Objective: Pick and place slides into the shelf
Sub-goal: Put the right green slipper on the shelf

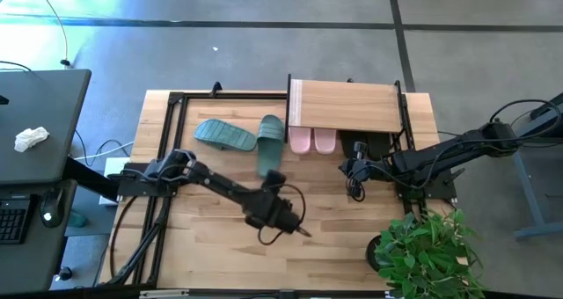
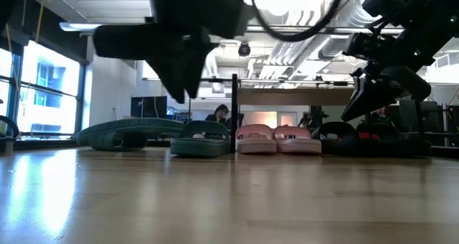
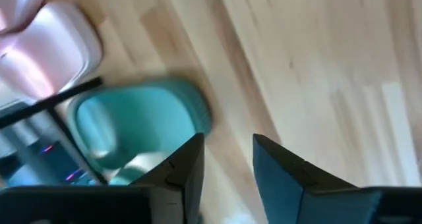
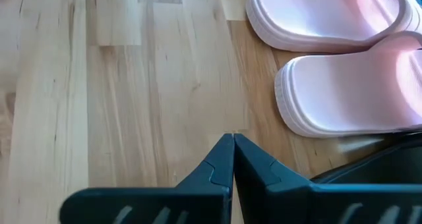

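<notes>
Above the bare table centre: left gripper (image 1: 295, 224), fingers (image 3: 181, 168) slightly parted, holding nothing, raised clear of the wood. Beside the black slides (image 1: 359, 146) at the shelf (image 1: 345, 105): right gripper (image 1: 354, 170), fingers (image 4: 217, 168) pressed together, empty. Under the shelf's front edge: 2 pink slides (image 1: 312, 140), side by side. Left of the shelf: 2 teal slides (image 1: 225, 134) (image 1: 271, 143), near each other.
</notes>
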{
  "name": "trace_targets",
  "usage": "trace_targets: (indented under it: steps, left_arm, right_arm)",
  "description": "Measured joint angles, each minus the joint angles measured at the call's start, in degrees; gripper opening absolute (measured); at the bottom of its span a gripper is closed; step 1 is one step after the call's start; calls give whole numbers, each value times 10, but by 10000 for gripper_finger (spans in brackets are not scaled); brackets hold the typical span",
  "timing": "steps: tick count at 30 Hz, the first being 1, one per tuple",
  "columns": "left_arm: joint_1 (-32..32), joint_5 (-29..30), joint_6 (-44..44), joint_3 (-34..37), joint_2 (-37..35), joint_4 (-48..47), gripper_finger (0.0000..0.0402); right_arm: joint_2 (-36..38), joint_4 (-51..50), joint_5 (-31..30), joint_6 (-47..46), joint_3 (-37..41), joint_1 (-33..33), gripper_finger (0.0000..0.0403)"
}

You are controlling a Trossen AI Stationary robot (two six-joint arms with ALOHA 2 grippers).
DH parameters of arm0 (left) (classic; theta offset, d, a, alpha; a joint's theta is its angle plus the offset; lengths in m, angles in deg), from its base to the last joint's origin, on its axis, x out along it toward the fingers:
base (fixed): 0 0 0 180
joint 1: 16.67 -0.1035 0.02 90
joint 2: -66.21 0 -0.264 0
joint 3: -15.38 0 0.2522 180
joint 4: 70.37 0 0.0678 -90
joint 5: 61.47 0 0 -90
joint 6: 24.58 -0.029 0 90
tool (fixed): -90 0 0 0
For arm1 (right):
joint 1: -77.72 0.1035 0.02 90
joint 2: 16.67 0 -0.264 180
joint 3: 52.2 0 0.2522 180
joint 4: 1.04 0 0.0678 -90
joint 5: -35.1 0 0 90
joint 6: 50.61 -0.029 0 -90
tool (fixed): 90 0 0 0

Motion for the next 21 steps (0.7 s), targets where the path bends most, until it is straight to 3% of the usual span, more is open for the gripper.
trace_targets:
  steps: [8, 14, 21]
  left_arm:
    - [18, 75, 72, 8, -1, -27, 174]
    - [15, 129, 137, 105, -3, -12, 225]
    - [-6, 145, 146, 176, -3, 90, 263]
  right_arm:
    - [0, 2, 1, -6, 0, 0, 0]
    - [0, 0, 1, 1, 0, 0, 0]
    - [0, 2, 0, 5, 0, 0, 0]
